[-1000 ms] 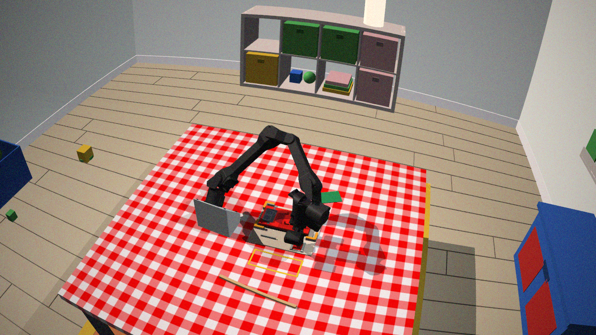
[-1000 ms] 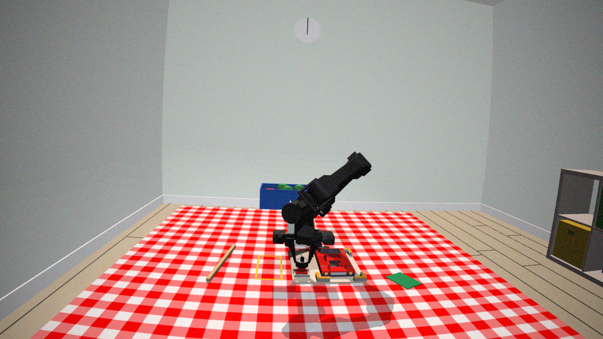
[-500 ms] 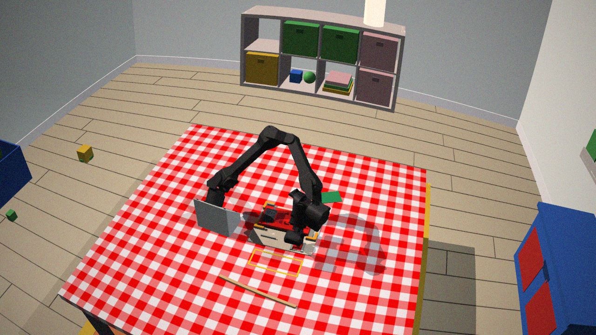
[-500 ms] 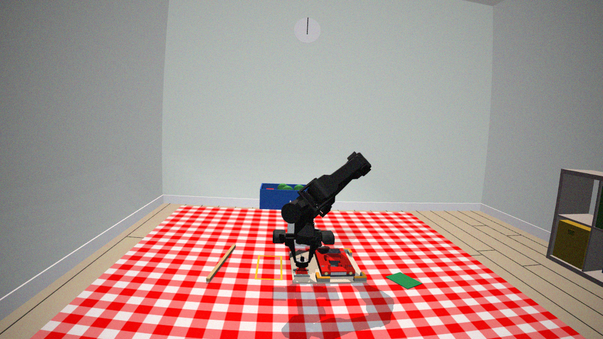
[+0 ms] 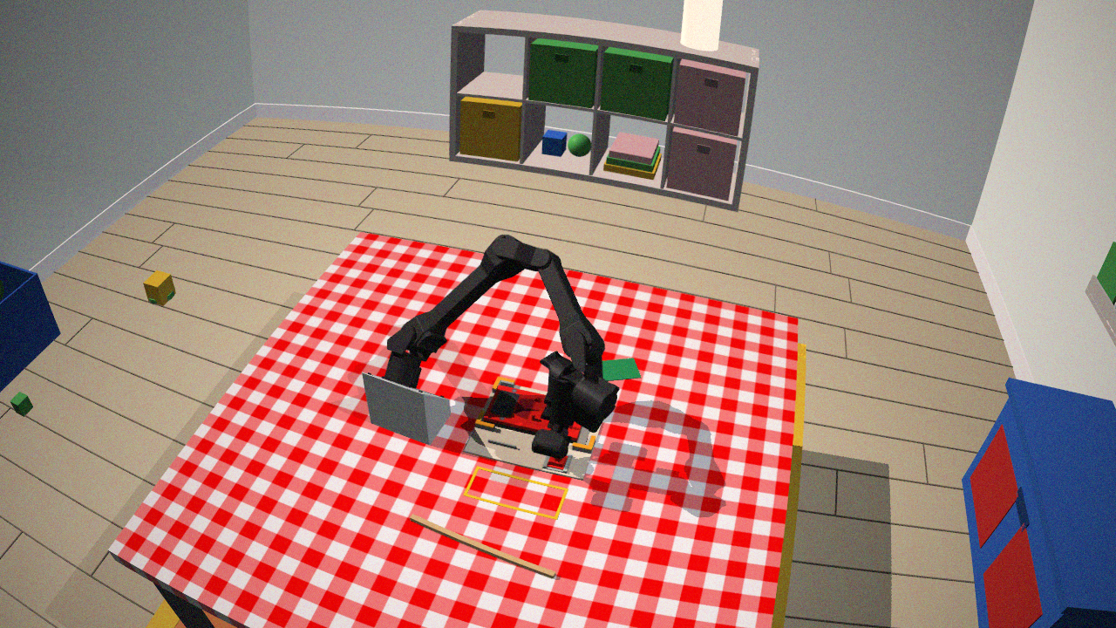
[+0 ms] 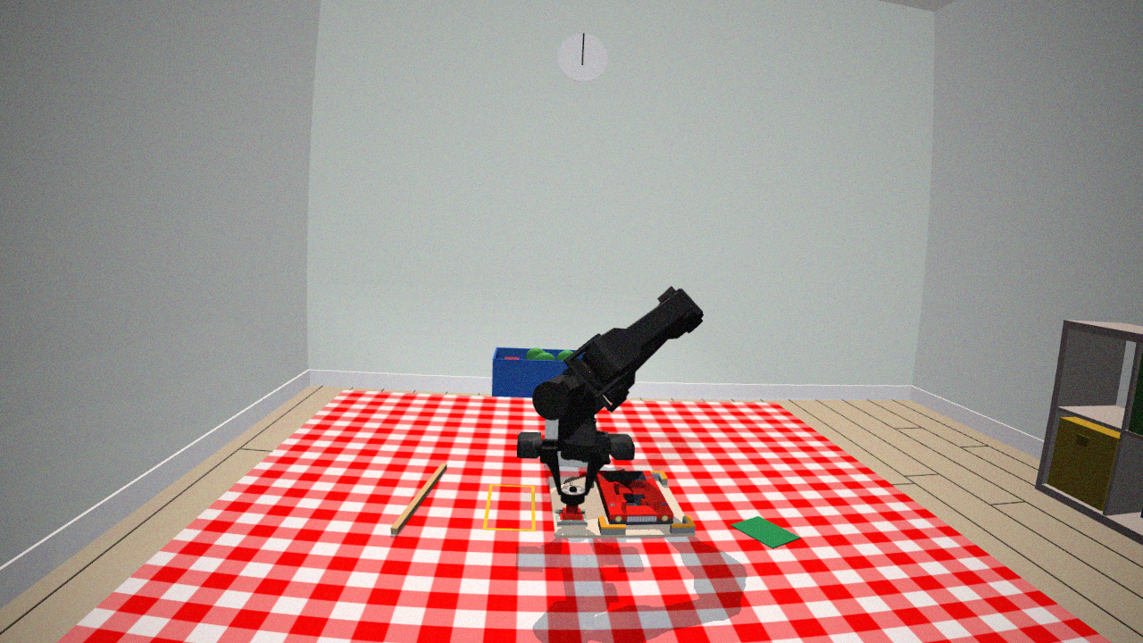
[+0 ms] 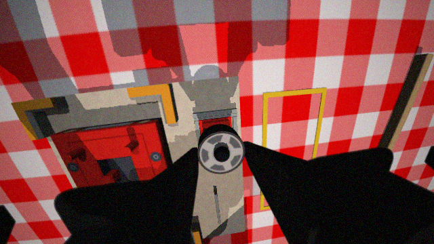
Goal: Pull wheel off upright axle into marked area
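The gripper (image 7: 221, 154) points down over the beige base board (image 7: 217, 200) and pinches the wheel (image 7: 221, 153) from both sides, its two black fingers pressed against the dark tyre. The wheel faces up toward the wrist camera, showing a grey hub with a dark centre hole. Directly beneath it lies a small red block (image 7: 215, 123) on the board; from the side view the wheel (image 6: 571, 488) sits just above that block, and whether it is clear of the axle cannot be told. The red toy car (image 6: 635, 497) rests on the same board just beside it. The yellow-outlined marked area (image 6: 509, 506) lies on the checked cloth (image 6: 279, 528) next to the board, on the side away from the car. A wooden stick (image 6: 419, 497) lies farther out beyond the marked area, and a green card (image 6: 764, 531) lies on the car's far side.
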